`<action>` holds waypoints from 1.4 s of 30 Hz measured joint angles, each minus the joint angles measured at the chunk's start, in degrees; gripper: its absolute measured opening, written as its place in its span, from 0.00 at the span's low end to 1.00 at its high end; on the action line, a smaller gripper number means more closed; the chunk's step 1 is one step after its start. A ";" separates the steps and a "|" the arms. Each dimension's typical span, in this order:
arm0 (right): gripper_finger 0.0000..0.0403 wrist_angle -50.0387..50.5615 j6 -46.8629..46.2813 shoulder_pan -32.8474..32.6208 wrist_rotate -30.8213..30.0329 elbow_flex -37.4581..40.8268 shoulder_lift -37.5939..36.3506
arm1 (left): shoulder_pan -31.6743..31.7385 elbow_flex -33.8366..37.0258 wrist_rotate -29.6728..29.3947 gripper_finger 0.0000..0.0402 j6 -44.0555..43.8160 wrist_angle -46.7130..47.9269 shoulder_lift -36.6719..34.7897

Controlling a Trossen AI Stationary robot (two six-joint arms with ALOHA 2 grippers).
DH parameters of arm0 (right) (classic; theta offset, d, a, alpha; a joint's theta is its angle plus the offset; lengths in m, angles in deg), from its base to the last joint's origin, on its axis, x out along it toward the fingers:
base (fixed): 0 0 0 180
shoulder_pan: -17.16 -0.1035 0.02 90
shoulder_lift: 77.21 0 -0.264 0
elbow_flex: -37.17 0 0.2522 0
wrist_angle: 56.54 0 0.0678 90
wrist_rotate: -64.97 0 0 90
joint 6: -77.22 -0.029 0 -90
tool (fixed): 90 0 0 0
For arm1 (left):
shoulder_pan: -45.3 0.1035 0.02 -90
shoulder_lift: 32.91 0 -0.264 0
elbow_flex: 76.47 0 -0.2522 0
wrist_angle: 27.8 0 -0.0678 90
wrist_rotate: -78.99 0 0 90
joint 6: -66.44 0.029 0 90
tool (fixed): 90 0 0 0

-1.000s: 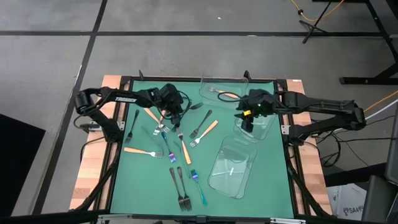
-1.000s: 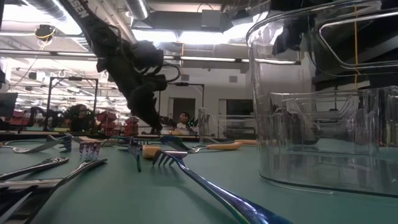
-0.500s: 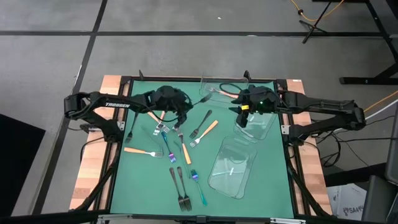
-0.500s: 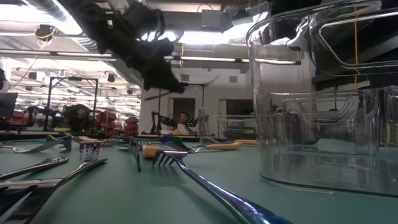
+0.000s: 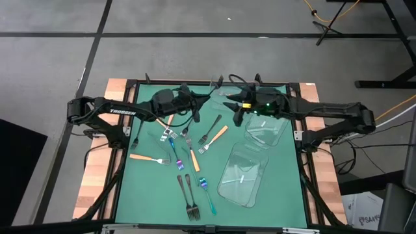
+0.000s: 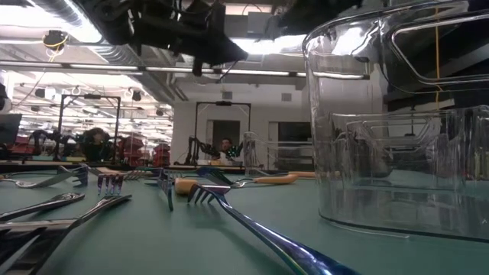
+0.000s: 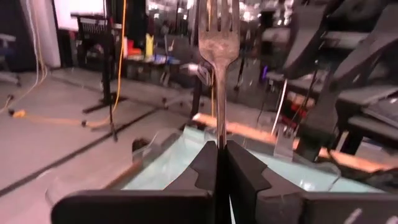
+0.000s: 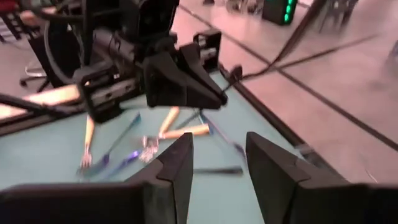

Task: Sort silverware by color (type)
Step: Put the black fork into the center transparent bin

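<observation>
Left gripper [image 5: 207,99], clamped on a dark fork [image 7: 218,37], has risen toward the far tray [image 5: 224,88]; right gripper [image 5: 236,108], open, moved left off its tray [image 5: 266,130]

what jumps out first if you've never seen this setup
The left gripper, raised over the table's far edge, is shut on a dark fork standing upright. The right gripper hangs open nearby, facing it. More forks lie scattered on the green table beside clear trays.

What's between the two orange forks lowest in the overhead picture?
A blue fork, between the left orange fork and the right orange fork, in the high view.
</observation>
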 joint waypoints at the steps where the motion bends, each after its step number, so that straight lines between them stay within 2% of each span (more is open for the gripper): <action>1: 0.34 -2.34 0.15 0.00 0.00 0.00 1.00 | -0.32 0.00 0.00 0.03 0.14 -0.96 0.02; 8: 0.34 -15.29 1.56 0.00 -0.07 0.00 6.65 | -2.13 0.00 -0.08 0.03 0.23 -3.81 0.02; 15: 0.34 -21.36 1.58 0.00 -1.08 0.00 9.45 | -3.46 0.00 -0.93 0.03 0.22 -4.29 0.00; 19: 0.34 -22.45 1.64 0.00 -3.24 0.00 10.17 | -4.37 0.00 0.11 0.03 0.25 -3.88 0.04; 31: 0.33 -22.34 1.62 0.00 -2.89 0.00 10.21 | -5.31 0.00 -0.33 0.03 0.26 -3.98 0.04; 35: 0.26 -22.34 1.61 0.00 -2.59 0.00 10.21 | -5.31 0.00 -0.34 0.03 0.28 -3.98 0.04; 42: 0.08 -22.43 1.29 0.00 -0.66 0.00 10.21 | -5.31 0.00 -0.34 0.04 0.56 -3.96 0.04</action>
